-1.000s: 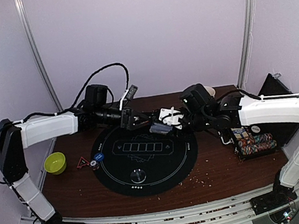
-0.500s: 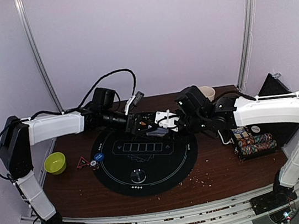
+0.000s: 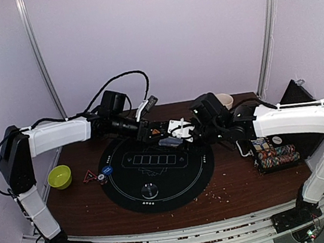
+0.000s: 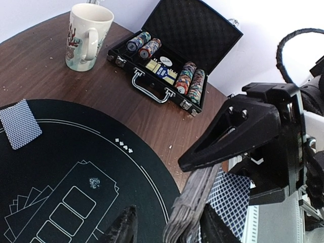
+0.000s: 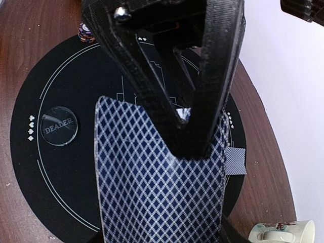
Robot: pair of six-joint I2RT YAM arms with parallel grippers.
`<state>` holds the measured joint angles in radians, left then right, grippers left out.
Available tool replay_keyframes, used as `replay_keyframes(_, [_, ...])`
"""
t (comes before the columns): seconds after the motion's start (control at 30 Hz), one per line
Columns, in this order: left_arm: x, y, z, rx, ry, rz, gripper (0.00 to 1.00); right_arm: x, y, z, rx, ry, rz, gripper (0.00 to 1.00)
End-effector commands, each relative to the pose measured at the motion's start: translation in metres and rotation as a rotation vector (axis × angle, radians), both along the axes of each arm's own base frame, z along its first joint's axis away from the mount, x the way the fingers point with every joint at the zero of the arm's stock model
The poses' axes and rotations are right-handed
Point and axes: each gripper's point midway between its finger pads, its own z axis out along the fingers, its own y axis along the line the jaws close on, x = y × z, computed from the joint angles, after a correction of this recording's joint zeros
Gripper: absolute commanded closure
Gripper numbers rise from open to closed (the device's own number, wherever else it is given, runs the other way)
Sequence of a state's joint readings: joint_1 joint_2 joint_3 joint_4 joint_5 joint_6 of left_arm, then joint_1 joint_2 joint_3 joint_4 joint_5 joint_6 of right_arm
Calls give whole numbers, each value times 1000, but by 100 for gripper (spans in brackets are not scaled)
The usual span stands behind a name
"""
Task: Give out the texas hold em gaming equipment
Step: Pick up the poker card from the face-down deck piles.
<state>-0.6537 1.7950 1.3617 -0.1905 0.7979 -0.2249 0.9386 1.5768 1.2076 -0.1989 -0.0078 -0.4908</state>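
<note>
Above the far edge of the black mat [image 3: 159, 185], the right gripper [image 5: 190, 142] clenches its jaws on the deck of cards [image 5: 157, 192], and the left gripper [image 4: 168, 223] has its jaws astride the deck's end, though I cannot tell if they pinch; the cards look light, thin and slippery, so I would pinch one flat near its edge.

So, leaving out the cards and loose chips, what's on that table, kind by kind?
Mug: 1
Green bowl: 1
Chip case: 1
Round black mat: 1
Dealer button: 1
Red triangle: 1
Total: 6

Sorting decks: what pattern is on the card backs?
The playing-card deck shows a blue-and-white diamond lattice, clearest in the right wrist view.
</note>
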Motion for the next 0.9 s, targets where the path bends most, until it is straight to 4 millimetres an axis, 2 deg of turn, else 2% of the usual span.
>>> replay_keyframes(0.0, [2, 6, 12, -19, -19, -9, 56, 3, 8, 17, 44, -35, 1, 53])
replay_keyframes(0.1, [3, 11, 6, 2, -14, 10, 56, 3, 7, 17, 43, -35, -1, 53])
replay_keyframes(0.2, [8, 18, 4, 25, -24, 41, 50, 3, 6, 18, 38, -40, -1, 53])
replay_keyframes(0.4, [8, 20, 10, 16, -38, 39, 40, 4, 5, 18, 34, -45, -5, 53])
replay_keyframes(0.53, [3, 20, 22, -13, -52, 14, 35, 4, 4, 17, 27, -46, -6, 53])
replay_keyframes(0.67, [-7, 18, 31, -53, -33, -28, 40, 3, 4, 16, 24, -45, -6, 53])
replay_keyframes(0.87, [-12, 21, 32, -59, -34, -38, 61, 4, 3, 15, 22, -46, -10, 53])
